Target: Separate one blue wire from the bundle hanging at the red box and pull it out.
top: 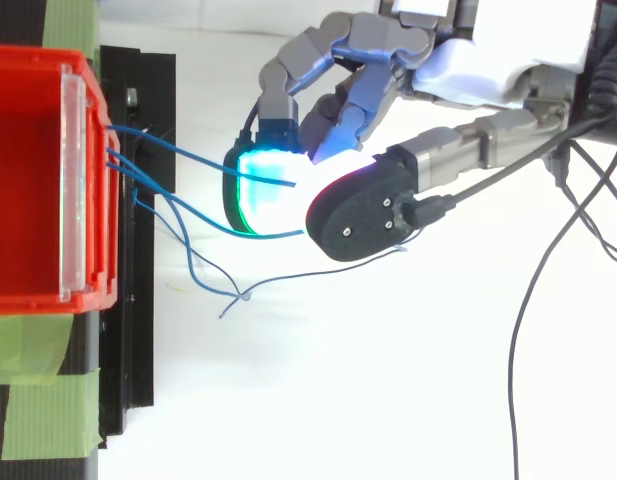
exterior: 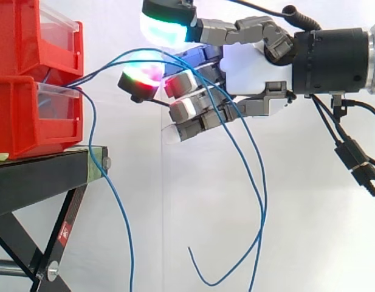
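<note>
Several thin blue wires leave the front of the lower red bin (exterior: pixel 23 118) (top: pixel 28 180). Two of them (exterior: pixel 108 62) (top: pixel 188 153) arc to the right into my hand (exterior: pixel 254 67) (top: pixel 468 75), which floats right of the bin at its height. These wires run between the glowing fingertips (exterior: pixel 166 27) (top: pixel 268 190). Past the hand, the wires' loose ends (exterior: pixel 262 201) droop in long loops. Another blue wire (exterior: pixel 114 194) hangs straight down from the bin, apart from the hand.
A second red bin (exterior: pixel 29 36) sits stacked on the lower one. Both rest on a black stand (exterior: pixel 41 173) (top: pixel 138 350) with green tape (top: pixel 48 400) on it. A white curtain hangs behind. Shorter loose wire ends (top: pixel 203 275) dangle beside the stand.
</note>
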`<state>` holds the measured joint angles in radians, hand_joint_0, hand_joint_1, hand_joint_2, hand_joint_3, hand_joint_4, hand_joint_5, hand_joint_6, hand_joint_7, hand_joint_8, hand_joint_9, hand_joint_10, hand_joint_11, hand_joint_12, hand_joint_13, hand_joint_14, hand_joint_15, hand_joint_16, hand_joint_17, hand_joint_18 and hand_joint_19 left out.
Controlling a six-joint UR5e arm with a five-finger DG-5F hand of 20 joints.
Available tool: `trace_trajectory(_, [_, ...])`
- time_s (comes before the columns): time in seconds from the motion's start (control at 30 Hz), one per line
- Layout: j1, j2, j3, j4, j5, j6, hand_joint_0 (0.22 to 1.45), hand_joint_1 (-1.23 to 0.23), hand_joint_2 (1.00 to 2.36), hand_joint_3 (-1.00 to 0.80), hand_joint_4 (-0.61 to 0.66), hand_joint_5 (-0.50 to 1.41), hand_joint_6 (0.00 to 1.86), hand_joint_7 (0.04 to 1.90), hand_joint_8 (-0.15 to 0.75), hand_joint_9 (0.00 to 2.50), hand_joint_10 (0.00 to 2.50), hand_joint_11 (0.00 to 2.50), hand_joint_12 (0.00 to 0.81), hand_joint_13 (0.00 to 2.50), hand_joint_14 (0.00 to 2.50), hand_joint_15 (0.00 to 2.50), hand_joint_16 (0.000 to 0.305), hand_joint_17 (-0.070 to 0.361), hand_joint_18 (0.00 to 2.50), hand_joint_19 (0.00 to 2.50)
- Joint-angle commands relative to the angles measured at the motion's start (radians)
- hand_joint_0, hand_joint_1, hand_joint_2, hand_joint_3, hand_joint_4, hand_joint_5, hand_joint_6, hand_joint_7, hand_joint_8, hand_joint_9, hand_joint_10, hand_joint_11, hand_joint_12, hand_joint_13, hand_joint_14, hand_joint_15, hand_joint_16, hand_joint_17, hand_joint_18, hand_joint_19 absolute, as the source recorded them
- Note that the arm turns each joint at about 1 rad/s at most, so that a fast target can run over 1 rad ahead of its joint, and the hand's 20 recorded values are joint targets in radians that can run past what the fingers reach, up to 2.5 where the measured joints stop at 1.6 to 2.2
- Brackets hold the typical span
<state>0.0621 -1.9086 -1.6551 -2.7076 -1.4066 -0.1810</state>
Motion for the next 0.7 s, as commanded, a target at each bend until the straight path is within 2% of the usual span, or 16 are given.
trace_trajectory(0.0, [-0.001, -0.001, 0.000, 0.000, 0.000, 0.000, 0.59, -0.64, 1.02, -0.30, 0.12, -0.15, 0.84, 0.98, 0.349, 1.24, 0.02, 1.24, 0.458, 1.18, 0.02, 1.04, 0.053, 0.119, 0.73, 0.51])
trace_trajectory(0.43, [-0.001, 0.000, 0.000, 0.000, 0.000, 0.000, 0.59, -0.73, 1.02, -0.16, -0.01, -0.13, 0.84, 1.01, 0.332, 1.29, 0.02, 1.26, 0.443, 1.19, 0.03, 1.05, 0.050, 0.113, 0.75, 0.49])
trace_trajectory(0.67, [0.001, 0.000, 0.000, 0.000, 0.000, 0.000, 0.59, -0.77, 1.02, -0.11, -0.09, -0.11, 0.83, 1.01, 0.340, 1.30, 0.02, 1.19, 0.464, 1.18, 0.03, 1.03, 0.053, 0.119, 0.76, 0.45])
